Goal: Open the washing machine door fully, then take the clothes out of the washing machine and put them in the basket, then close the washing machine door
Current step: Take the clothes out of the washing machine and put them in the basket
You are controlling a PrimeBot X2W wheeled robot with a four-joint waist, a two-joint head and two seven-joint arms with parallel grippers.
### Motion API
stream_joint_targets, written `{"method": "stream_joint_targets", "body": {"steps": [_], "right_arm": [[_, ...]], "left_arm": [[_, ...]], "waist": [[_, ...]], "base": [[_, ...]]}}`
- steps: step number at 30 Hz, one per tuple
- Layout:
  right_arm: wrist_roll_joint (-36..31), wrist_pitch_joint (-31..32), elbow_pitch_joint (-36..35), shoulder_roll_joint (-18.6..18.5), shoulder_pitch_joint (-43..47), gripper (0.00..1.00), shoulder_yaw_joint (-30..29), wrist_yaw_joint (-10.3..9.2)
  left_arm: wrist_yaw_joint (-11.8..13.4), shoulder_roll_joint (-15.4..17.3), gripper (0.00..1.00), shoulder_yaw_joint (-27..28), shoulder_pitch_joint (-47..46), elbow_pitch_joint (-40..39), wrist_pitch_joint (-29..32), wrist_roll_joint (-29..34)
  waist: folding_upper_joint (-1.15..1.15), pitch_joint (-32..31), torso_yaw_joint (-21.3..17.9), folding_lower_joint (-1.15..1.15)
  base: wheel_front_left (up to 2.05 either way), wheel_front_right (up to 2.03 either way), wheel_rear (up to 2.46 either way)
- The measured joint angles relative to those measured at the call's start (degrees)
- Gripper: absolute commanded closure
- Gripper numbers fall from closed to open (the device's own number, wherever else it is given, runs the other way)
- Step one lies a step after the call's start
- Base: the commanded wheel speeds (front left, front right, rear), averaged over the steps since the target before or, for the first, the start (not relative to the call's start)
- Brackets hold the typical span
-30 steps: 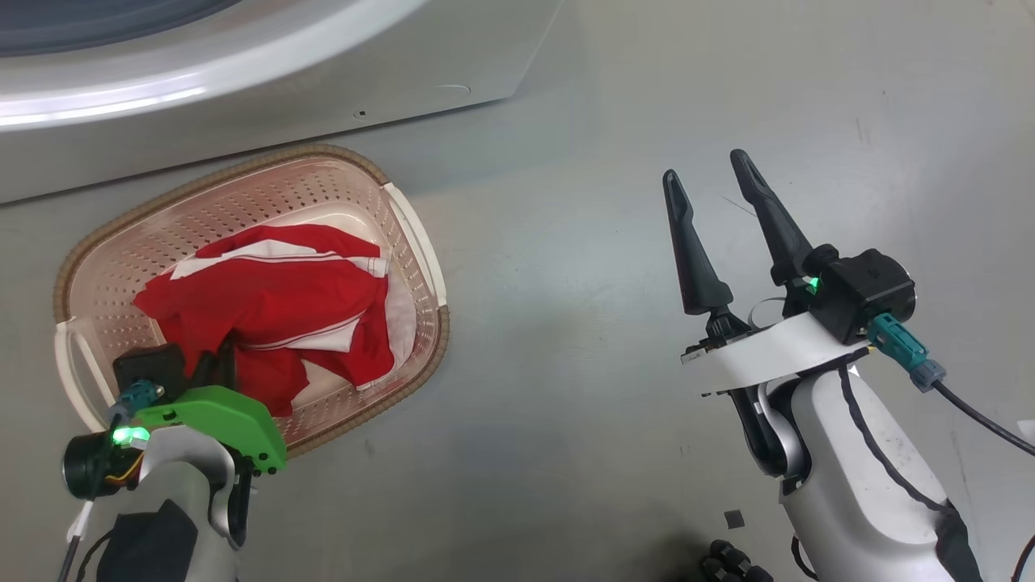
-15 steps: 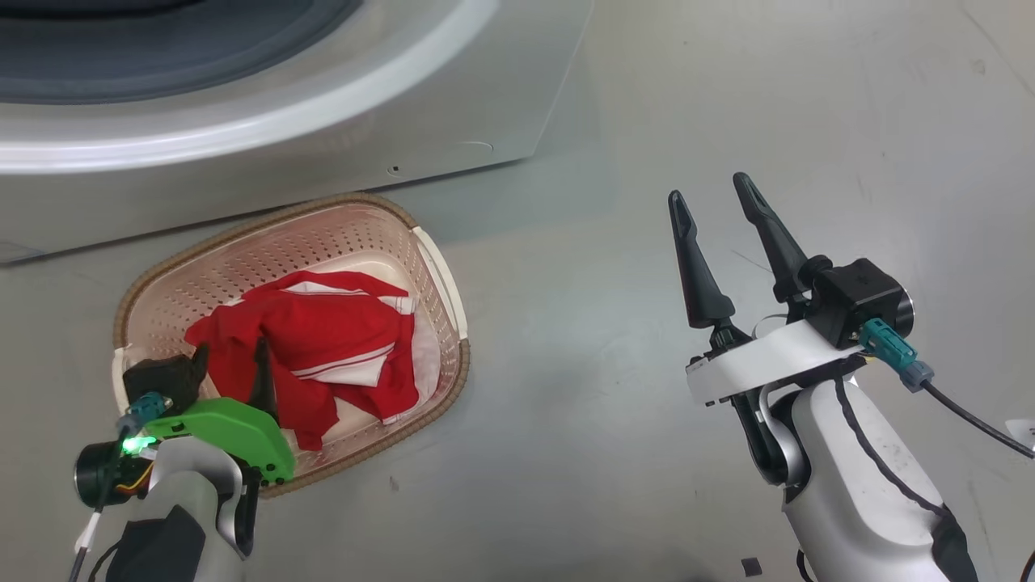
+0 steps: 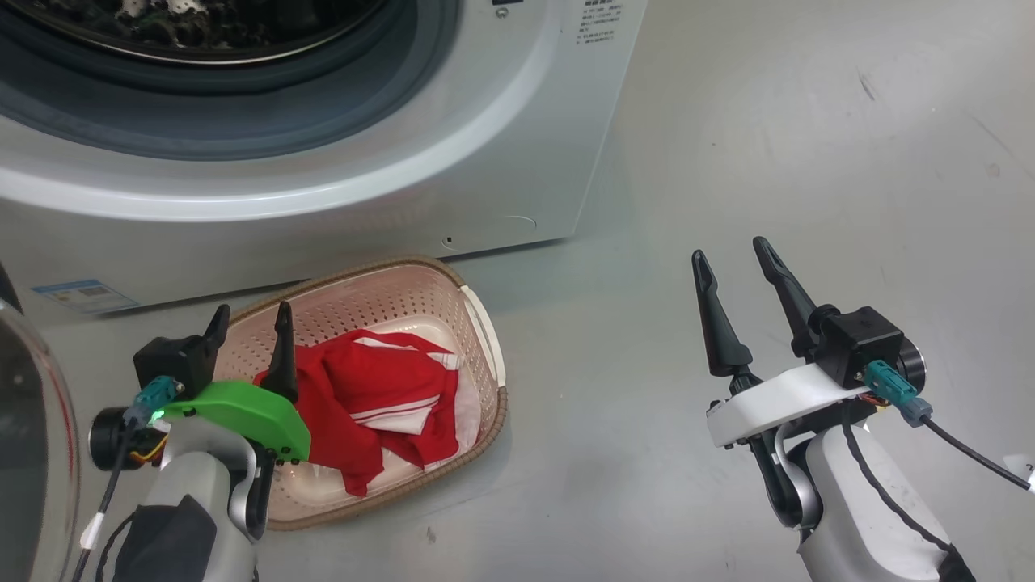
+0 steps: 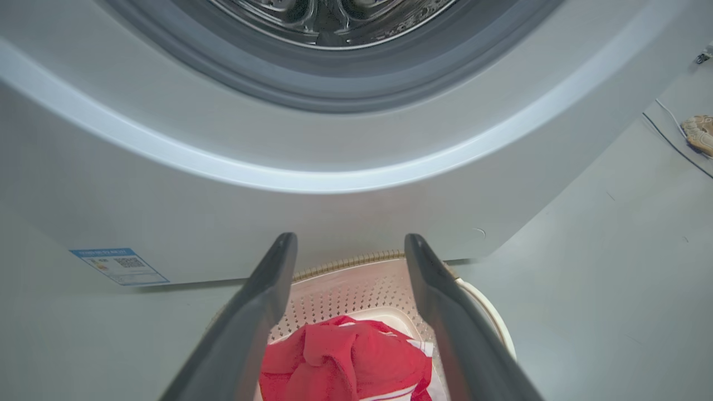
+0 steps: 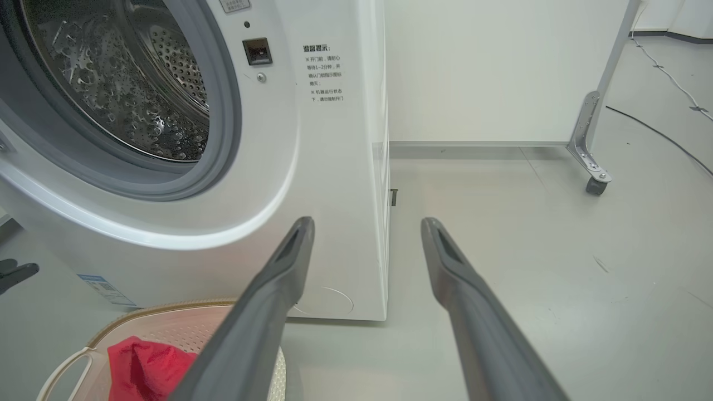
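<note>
Red clothes (image 3: pixel 380 396) lie in the basket (image 3: pixel 364 271), both grippers are empty, and the door appears to be the step left.

The left gripper (image 3: pixel 251 315) hovers at the lower left of the head view over the basket's near end, jaws spread and holding nothing. The right gripper (image 3: pixel 728 252) stands wide open over bare floor (image 3: pixel 728 121) at the lower right. The clothes are a crumpled heap of bright red with white stripe trim, low in the cream perforated basket just in front of the washing machine (image 3: pixel 323 202). The part of the steel drum (image 5: pixel 139 100) that shows has no red in it, so unloading looks finished. The washing machine door (image 3: pixel 32 453) shows at the left edge, swung open. Closing it calls for reaching left and pushing its rim towards the grey gasket (image 3: pixel 242 121).
</note>
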Motion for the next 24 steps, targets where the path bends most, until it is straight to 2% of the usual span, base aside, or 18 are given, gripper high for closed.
{"method": "stream_joint_targets", "body": {"steps": [9,24], "right_arm": [[-0.45,0.0,0.34,0.01,1.45,0.0,-0.47,0.58],[-1.01,0.0,1.14,0.02,4.51,0.0,-2.18,0.93]], "left_arm": [[0.16,-0.03,0.0,-0.05,1.85,-11.18,-0.1,3.25],[1.62,0.0,0.0,-1.85,10.74,-19.97,-0.11,6.22]], "waist": [[0.0,-5.26,2.73,0.0],[0.0,-11.53,3.89,0.0]], "base": [[0.0,0.0,0.0],[0.0,0.0,0.0]]}}
